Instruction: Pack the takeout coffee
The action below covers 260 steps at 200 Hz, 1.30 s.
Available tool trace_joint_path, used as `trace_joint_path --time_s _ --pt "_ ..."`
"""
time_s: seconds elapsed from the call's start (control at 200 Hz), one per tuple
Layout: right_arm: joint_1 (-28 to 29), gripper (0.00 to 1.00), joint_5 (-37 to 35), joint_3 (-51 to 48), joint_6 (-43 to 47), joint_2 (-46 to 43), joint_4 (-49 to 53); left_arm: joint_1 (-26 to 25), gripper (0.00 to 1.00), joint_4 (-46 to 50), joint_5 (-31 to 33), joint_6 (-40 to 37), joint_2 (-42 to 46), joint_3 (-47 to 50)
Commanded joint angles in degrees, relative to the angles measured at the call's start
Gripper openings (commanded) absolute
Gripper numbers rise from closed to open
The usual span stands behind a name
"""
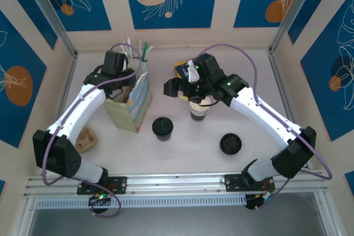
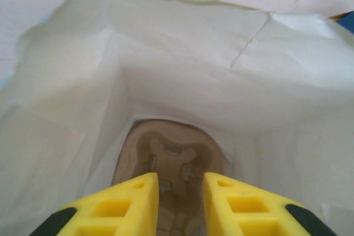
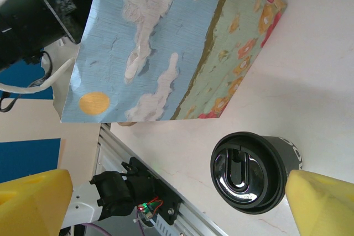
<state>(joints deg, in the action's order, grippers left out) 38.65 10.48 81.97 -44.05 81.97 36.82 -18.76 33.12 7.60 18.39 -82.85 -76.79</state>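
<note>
The takeout coffee (image 1: 162,127) (image 3: 249,172), a small cup under a round black lid, stands upright on the table to the right of the paper bag (image 1: 135,103) (image 3: 166,42). My left gripper (image 2: 181,192) is down inside the bag, its yellow fingers (image 2: 133,200) a little apart with nothing between them. A brown pulp cup carrier (image 2: 171,156) lies on the bag's floor just beyond them. My right gripper (image 1: 193,93) (image 3: 177,203) hangs wide open to the left of the lidless striped cup (image 1: 199,111). It is right of the bag and holds nothing.
A loose black lid (image 1: 230,143) lies at the front right. A tan pulp piece (image 1: 86,139) sits beside the left arm. Straws (image 1: 141,52) and a blue and yellow box (image 1: 181,69) stand at the back. The bag's white walls (image 2: 66,109) close in round my left fingers.
</note>
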Motion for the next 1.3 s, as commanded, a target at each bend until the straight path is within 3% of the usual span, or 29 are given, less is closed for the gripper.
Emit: trace_joint_path --time_s 0.0,0.605,0.67,0.775,1.03,1.115,1.295 --pt "0.5 0.99 0.5 -0.7 -0.7 -0.2 -0.5 0.1 0.26 4.4 0.0 0.3 2.2 -2.8" --pt "0.8 0.99 1.0 -0.4 -0.6 0.0 -0.9 0.1 0.27 11.1 0.1 0.3 7.1 -6.0" --pt "0.9 0.99 1.0 -0.4 -0.5 0.0 -0.9 0.1 0.34 11.7 0.2 0.3 7.8 -6.3" --pt "1.0 0.99 1.1 -0.3 -0.6 0.0 -1.0 0.1 0.36 12.8 0.0 0.2 8.5 -7.2" --pt "1.4 0.99 0.8 -0.2 -0.7 0.0 -0.9 0.1 0.52 14.9 -0.2 -0.3 10.5 -8.0" --pt "1.6 0.99 0.7 -0.3 -0.7 0.0 -0.9 0.1 0.61 15.4 -0.4 -0.3 10.9 -8.3" --pt "2.0 0.99 0.4 -0.4 -0.9 0.1 -1.0 0.2 0.62 16.4 -0.2 -0.5 11.2 -9.1"
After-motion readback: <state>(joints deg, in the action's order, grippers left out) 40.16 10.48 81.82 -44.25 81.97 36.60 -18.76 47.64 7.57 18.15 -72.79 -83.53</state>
